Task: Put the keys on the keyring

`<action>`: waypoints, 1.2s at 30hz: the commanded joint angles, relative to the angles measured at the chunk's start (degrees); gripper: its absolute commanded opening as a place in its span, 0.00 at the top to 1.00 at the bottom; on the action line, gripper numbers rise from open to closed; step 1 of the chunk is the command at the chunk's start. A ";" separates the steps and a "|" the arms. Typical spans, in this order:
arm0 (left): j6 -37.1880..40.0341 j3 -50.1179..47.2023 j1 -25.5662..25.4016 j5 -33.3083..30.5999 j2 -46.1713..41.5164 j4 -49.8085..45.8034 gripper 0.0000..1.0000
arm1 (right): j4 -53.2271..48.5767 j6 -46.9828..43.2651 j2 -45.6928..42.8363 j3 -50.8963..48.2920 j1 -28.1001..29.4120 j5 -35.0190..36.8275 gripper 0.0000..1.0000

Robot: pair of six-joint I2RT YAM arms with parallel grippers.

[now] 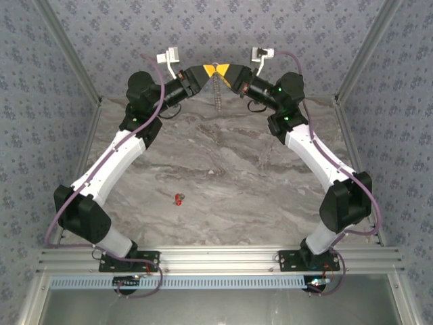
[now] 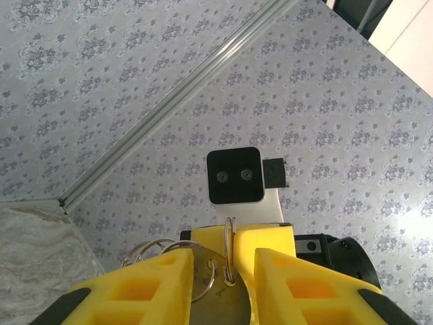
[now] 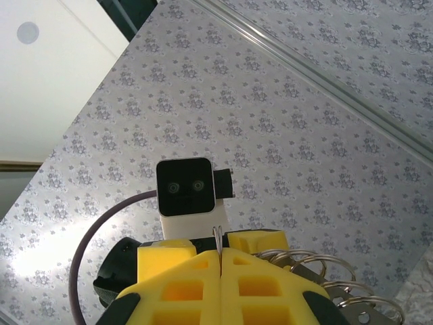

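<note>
The keys [image 1: 178, 198], a tiny red piece with a silvery bit, lie alone on the marble table, left of centre. Both grippers meet high at the back, nose to nose. The keyring [image 2: 231, 238] is a bunch of thin metal rings with a round metal tag [image 2: 220, 298]. My left gripper [image 2: 223, 284] is closing on that tag. My right gripper [image 3: 221, 271] is shut on the edge of one upright ring [image 3: 218, 233]. In the top view the left gripper [image 1: 205, 72] and the right gripper [image 1: 228, 72] touch tips, and a short chain [image 1: 217, 95] hangs below them.
Patterned walls close in the back and both sides, with metal corner posts [image 1: 365, 47]. The marble table [image 1: 223, 169] stretches between the arms. An aluminium rail [image 1: 216, 257] runs along the near edge, carrying both arm bases.
</note>
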 commanded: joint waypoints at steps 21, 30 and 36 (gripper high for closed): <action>17.04 -2.90 -0.17 -2.25 -5.29 -2.09 1.00 | 1.72 0.20 -3.79 -2.27 -1.25 1.14 0.70; 32.40 -4.81 -0.35 -1.76 -9.04 -3.73 1.00 | -0.04 -0.21 -10.35 -9.92 -6.04 1.66 0.52; 41.17 -8.23 -0.69 -1.95 -11.14 1.27 1.00 | -2.59 -1.45 -12.79 -12.63 -6.91 1.09 0.51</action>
